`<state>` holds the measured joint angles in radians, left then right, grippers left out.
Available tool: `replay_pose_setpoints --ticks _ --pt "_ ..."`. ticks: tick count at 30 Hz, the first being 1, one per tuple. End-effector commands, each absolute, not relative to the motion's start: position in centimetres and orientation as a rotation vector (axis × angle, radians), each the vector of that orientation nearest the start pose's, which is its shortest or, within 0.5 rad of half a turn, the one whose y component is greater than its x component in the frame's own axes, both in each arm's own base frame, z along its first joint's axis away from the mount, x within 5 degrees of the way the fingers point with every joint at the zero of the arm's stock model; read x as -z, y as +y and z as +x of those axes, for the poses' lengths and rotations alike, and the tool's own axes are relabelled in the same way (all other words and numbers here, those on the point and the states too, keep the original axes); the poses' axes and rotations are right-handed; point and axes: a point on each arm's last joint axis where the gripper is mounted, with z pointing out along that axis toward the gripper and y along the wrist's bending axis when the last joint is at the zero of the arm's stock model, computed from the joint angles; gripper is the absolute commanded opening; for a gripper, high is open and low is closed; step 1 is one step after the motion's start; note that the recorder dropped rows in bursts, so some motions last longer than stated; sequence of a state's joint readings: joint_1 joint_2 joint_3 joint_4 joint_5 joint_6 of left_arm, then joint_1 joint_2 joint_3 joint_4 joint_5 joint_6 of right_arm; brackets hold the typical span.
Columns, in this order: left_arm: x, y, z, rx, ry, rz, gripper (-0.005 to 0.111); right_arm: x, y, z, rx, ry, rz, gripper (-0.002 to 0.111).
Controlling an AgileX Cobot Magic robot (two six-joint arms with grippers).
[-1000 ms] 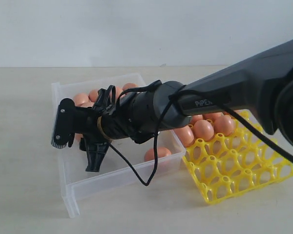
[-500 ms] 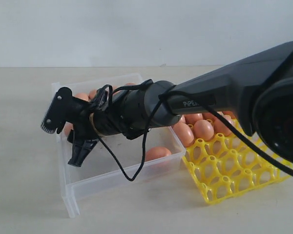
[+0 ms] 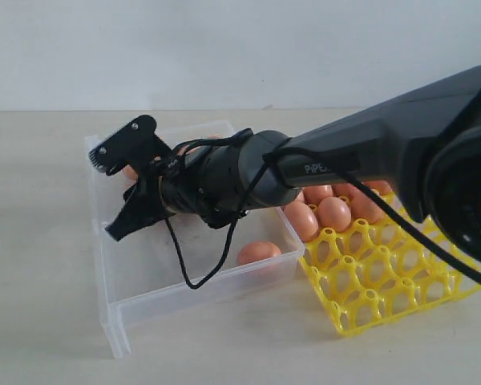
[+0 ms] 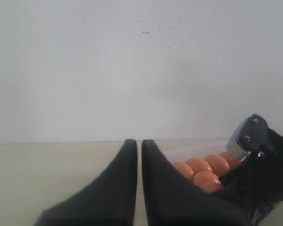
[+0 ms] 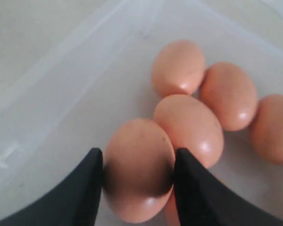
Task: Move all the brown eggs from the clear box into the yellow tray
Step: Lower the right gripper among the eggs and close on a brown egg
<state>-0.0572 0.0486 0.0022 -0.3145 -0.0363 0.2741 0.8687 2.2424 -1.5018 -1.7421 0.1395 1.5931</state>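
Observation:
My right gripper point(image 5: 137, 162) reaches into the clear box point(image 3: 144, 301) and is closing on a brown egg point(image 5: 139, 165), with a finger at each side. That egg touches a neighbour point(image 5: 188, 125) in a cluster of several brown eggs point(image 5: 228, 101) on the box floor. In the exterior view the right gripper point(image 3: 116, 186) is at the box's back left, and one egg point(image 3: 258, 253) lies alone by the near right wall. The yellow tray point(image 3: 385, 297) stands right of the box with several eggs point(image 3: 334, 212) in its far cups. My left gripper point(image 4: 136, 143) is shut and empty.
The right arm point(image 3: 345, 160) stretches across the tray's far rows and over the box, and a black cable point(image 3: 196, 277) hangs from it into the box. In the left wrist view the box's eggs point(image 4: 205, 167) show beside the right gripper's finger point(image 4: 245, 139).
The right gripper has swung up and turned at the wrist, moving toward the back left of the box. Its jaws are narrowing onto an egg.

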Motion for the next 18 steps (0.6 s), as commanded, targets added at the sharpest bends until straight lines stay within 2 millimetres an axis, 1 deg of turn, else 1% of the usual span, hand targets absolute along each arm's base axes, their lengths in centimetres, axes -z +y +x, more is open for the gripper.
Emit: replay_pose_setpoints --ticks 1,4,7,9,10,12,14,15,17,18 --pt "-21.5 -0.2 6.1 0.069 1.487 0.002 0.004 -15.8 35.0 33.2 -0.214 1.993 -0.744 0.000" --pt "-21.5 -0.2 6.1 0.069 1.487 0.002 0.004 -15.5 33.8 32.9 -0.224 2.057 -0.541 0.000" --pt "-21.5 -0.2 6.1 0.069 1.487 0.002 0.004 -14.3 32.9 32.5 -0.209 2.103 -0.466 0.000" --pt "-21.5 -0.2 6.1 0.069 1.487 0.002 0.004 -13.8 32.7 32.2 -0.191 2.115 -0.503 0.000" --pt "-21.5 -0.2 6.1 0.069 1.487 0.002 0.004 -13.6 32.6 32.0 -0.181 2.116 -0.559 0.000" --pt "-21.5 -0.2 6.1 0.069 1.487 0.002 0.004 -13.4 32.6 31.5 -0.132 2.083 -0.733 0.000" --pt "-21.5 -0.2 6.1 0.069 1.487 0.002 0.004 -14.0 32.7 31.4 -0.071 2.020 -0.858 0.000" --pt "-21.5 -0.2 6.1 0.069 1.487 0.002 0.004 -14.4 32.7 31.3 -0.057 2.000 -0.886 0.000" --pt "-21.5 -0.2 6.1 0.069 1.487 0.002 0.004 -15.8 32.6 31.3 -0.063 1.967 -0.895 0.000" --pt "-21.5 -0.2 6.1 0.069 1.487 0.002 0.004 -16.4 32.5 31.1 -0.082 1.993 -0.858 0.000"
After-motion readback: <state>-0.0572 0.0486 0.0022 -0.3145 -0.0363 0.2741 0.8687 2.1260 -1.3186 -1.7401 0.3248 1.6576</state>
